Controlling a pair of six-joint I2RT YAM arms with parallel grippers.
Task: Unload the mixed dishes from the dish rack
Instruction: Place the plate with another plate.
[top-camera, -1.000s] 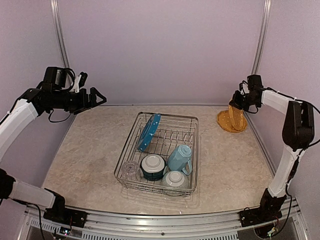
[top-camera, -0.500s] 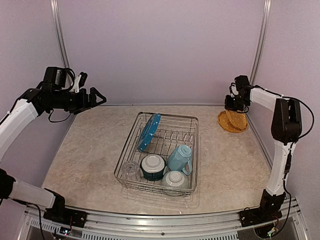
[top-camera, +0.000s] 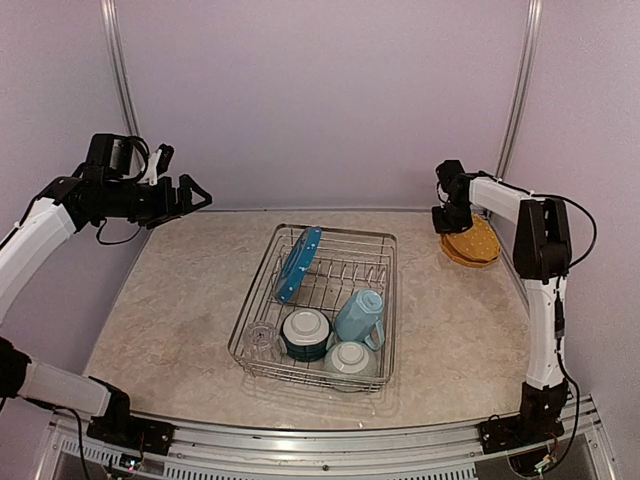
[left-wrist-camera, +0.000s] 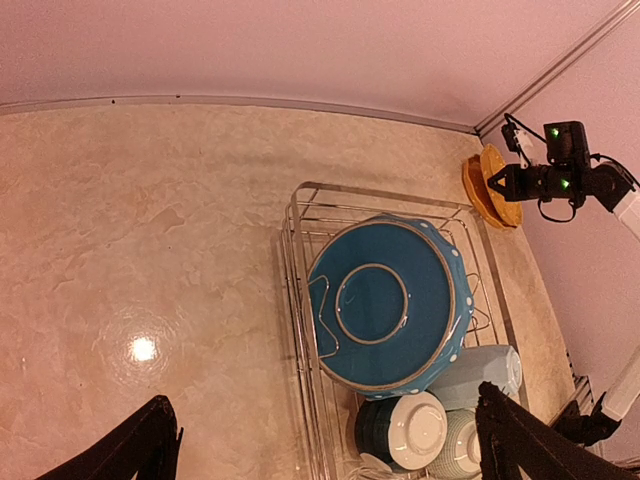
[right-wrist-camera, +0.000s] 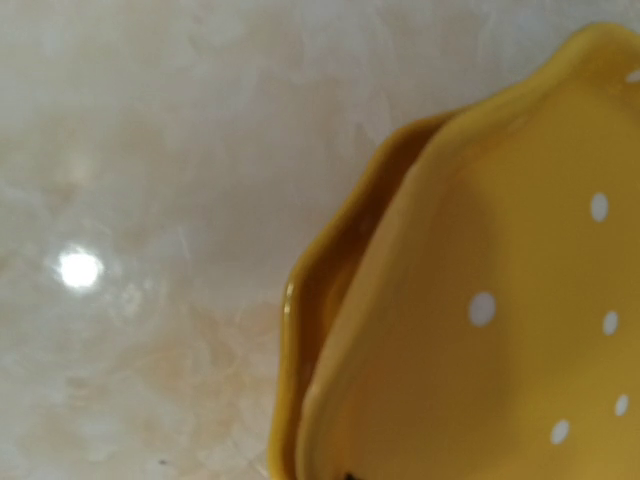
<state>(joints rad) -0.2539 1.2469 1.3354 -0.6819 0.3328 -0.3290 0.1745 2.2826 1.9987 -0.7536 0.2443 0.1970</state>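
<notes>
Dishes mostly sit in the dish rack (top-camera: 388, 285), which stands in the middle of the desk (top-camera: 180, 310). You see the blue plate (top-camera: 298, 263) on edge among the prongs along the rack's left side, leaning, its ringed underside turned to the left wrist camera. At the near end, the clear glass (top-camera: 259, 341) fills the left corner, with the dark teal bowl (top-camera: 306, 331) just beside it. The pale bowl (top-camera: 350, 358) is against the near right wall, and the light blue mug (top-camera: 358, 315) sits tilted just behind it.

Outside the rack, at the desk's far right corner, the dotted yellow-orange plate (right-wrist-camera: 500, 300) lies tilted over the lower yellow-orange plate (right-wrist-camera: 325, 290). It sits offset, so you see the lower rim at its left. The right jaws are pressed together on the dotted plate's left rim. The right wrist camera shows only the two plates close up, with no fingers in view.

The left jaws are spread wide and hold nothing. They hang high over the desk's far left, well apart from the rack and facing it.
</notes>
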